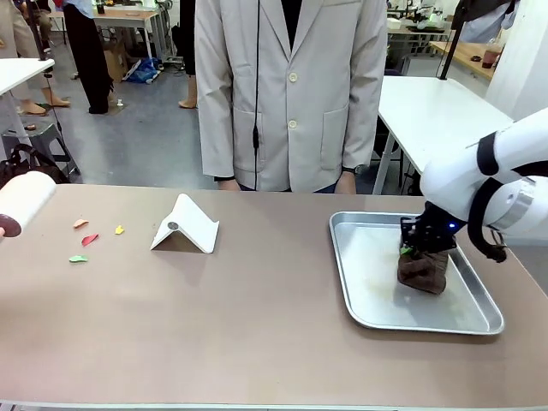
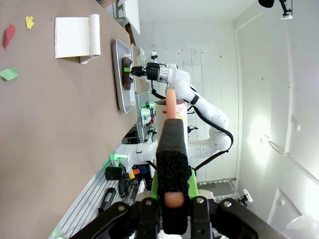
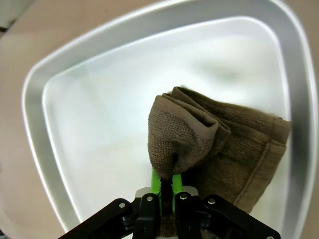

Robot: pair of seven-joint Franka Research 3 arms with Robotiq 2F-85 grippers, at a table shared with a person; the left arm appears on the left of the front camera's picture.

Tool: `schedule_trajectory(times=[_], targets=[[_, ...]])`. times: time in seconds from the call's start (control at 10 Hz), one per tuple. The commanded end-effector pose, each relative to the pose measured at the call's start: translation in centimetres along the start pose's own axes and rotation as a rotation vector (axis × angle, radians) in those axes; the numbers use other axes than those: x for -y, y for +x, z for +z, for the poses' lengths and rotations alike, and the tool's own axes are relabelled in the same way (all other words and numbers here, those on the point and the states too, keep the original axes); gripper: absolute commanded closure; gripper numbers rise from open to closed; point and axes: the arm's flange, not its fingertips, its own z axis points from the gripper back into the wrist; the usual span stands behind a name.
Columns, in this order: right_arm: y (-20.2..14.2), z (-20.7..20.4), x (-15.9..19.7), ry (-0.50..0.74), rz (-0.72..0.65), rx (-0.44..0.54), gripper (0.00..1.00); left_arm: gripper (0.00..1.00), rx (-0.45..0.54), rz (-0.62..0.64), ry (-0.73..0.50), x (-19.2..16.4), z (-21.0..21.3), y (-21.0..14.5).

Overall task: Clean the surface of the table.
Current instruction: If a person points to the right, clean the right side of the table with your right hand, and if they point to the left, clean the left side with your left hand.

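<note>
The taupe table (image 1: 257, 325) carries a few coloured scraps at its left: orange (image 1: 80, 223), red (image 1: 89, 239), yellow (image 1: 119, 229) and green (image 1: 78, 258). My left gripper (image 2: 172, 199) is shut on the pinkish handle of a white lint roller (image 2: 172, 112), which is held off the table's left end (image 1: 26, 204). At the right, my right gripper (image 1: 419, 244) is shut on a bunched brown cloth (image 1: 424, 270) that rests in the silver tray (image 1: 368, 300). In the right wrist view, the cloth (image 3: 209, 144) rises between the green pads of that gripper (image 3: 167, 181).
A white folded stand (image 1: 184, 227) sits left of centre, just right of the scraps. A person in a pale jacket (image 1: 291, 94) stands at the far edge with hands at the table rim. White-topped tables stand behind.
</note>
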Motion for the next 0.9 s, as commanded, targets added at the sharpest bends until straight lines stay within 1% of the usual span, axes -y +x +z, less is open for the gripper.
schedule_trajectory(times=[0.0, 0.1, 0.3, 0.7, 0.8], targets=[[-0.4, 2.0, 2.7, 0.057, 0.007, -0.004, 0.91, 1.0, -0.007, -0.009, -0.013, 0.4, 0.2, -0.2], [-0.5, 3.2, 3.7, 0.093, 0.016, 0.007, 0.91, 1.0, -0.007, -0.009, -0.013, 0.4, 0.2, -0.2], [-0.7, 6.1, 5.3, 0.257, 0.064, 0.031, 0.91, 1.0, -0.007, -0.009, -0.013, 0.4, 0.2, -0.2], [-1.8, 11.1, 7.9, 0.707, 0.186, 0.055, 0.91, 1.0, -0.007, -0.009, -0.013, 0.4, 0.2, -0.2], [-2.1, 12.0, 8.5, 0.86, 0.211, 0.06, 0.91, 1.0, -0.007, -0.009, -0.013, 0.4, 0.2, -0.2]])
